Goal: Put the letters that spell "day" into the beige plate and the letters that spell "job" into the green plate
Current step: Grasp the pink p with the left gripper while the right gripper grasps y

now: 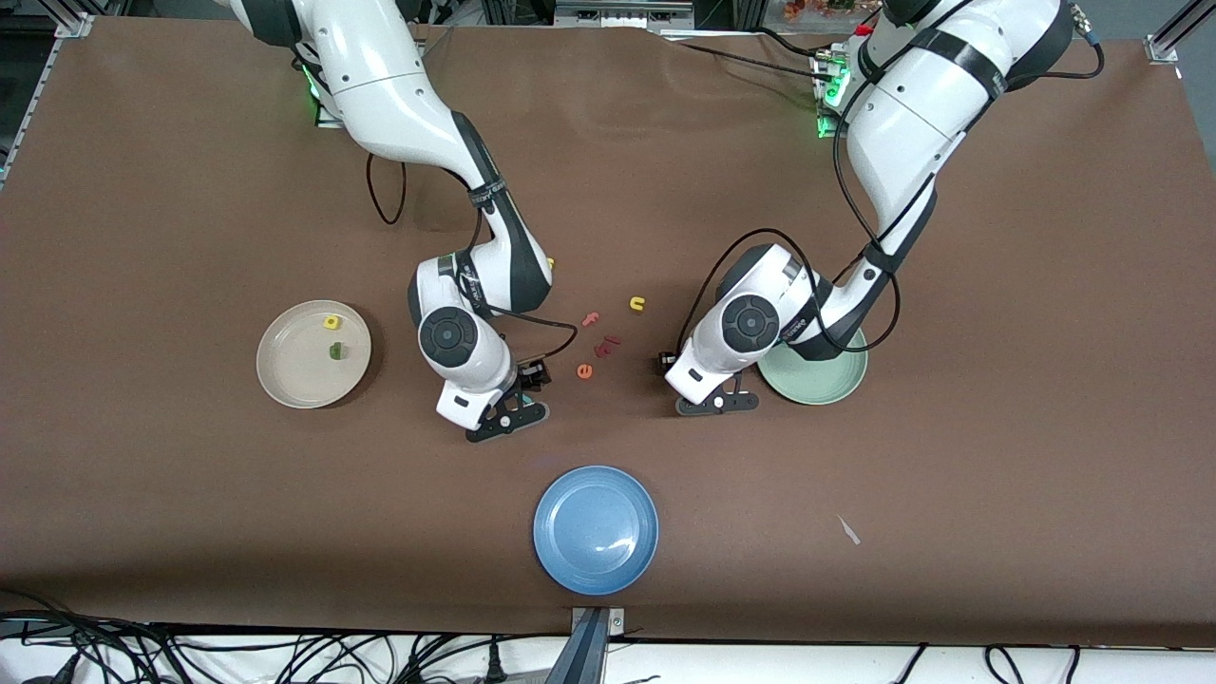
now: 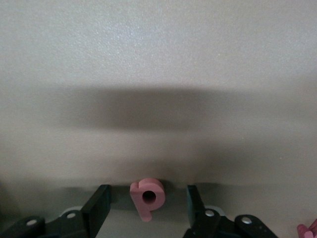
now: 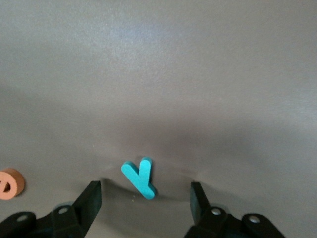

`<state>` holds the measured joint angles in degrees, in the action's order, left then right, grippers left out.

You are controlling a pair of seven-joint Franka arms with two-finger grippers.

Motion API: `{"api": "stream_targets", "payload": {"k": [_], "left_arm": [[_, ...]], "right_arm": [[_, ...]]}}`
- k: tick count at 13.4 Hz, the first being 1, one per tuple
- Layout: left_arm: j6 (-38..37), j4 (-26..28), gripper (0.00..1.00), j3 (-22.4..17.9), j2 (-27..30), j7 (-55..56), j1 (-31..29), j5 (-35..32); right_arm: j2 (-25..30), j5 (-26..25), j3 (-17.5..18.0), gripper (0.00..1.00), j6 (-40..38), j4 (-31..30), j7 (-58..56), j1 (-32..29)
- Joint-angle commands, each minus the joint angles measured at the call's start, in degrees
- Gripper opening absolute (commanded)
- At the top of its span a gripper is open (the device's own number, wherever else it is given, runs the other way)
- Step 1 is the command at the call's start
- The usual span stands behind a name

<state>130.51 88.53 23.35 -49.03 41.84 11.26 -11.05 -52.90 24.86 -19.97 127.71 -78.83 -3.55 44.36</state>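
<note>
Brown table (image 1: 171,494); black cables (image 1: 285,655) along white floor edge.

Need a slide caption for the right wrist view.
Right gripper open, fingers either side of the teal y on the table; orange e nearby.

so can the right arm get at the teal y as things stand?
Probably yes. In the right wrist view the teal y lies flat on the brown table between the right gripper jaws, which stand apart on either side with nothing in between.
</note>
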Motion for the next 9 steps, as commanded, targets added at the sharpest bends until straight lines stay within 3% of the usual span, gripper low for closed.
{"api": "stream_targets", "payload": {"k": [1,4,7,8,9], "left_arm": [[0.4,0.0,0.56,-0.1,-0.1,1.4,0.2,-1.3],[0.3,0.0,0.56,-0.1,0.0,1.4,0.1,-1.3],[0.3,0.0,0.46,-0.1,0.0,1.4,0.0,-1.3],[0.3,0.0,0.38,-0.1,0.0,1.4,0.0,-1.3],[0.3,0.0,0.13,-0.1,0.1,1.4,-0.1,-1.3]], "right_arm": [[-1.5,1.2,0.6,0.70,0.8,2.1,-1.4,-0.7],[-1.5,1.2,0.7,0.34,1.1,2.1,-1.4,-0.6],[-1.5,1.2,0.7,0.09,1.1,2.1,-1.3,-0.6],[-1.5,1.2,0.8,0.00,1.0,2.1,-1.2,-0.6],[-1.4,1.2,0.8,0.00,0.5,2.1,-1.2,-0.7]]}}
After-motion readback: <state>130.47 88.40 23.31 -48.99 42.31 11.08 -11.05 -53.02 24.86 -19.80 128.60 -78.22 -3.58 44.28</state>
